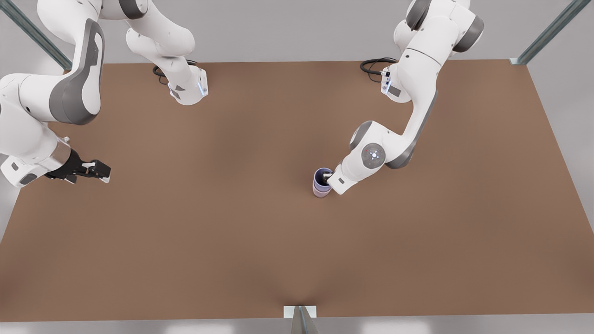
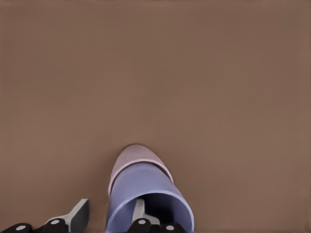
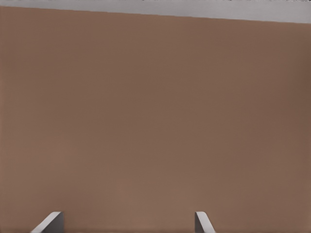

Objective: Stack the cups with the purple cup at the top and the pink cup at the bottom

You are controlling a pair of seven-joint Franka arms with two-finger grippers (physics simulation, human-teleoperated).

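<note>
The brown table (image 1: 232,241) spreads bare around me. My left gripper (image 1: 327,176) is at the stack, a little toward three o'clock from the table's middle in the front view; my right gripper (image 1: 100,170) waits spread wide and empty near nine o'clock, its fingers (image 3: 51,222) over bare tabletop.

The purple cup (image 1: 321,178) sits nested in the pink cup (image 1: 320,192), pink at the bottom as asked. I straddle the purple cup's wall, one finger (image 2: 138,211) inside and one outside, which suits lowering it straight in. The outer finger seems to stand off the wall, so I judge my grip loosened, though the wrist angle is poor. The left wrist view shows the pink rim (image 2: 138,155) ringing the purple cup (image 2: 146,187); the front view only hints at it.
</note>
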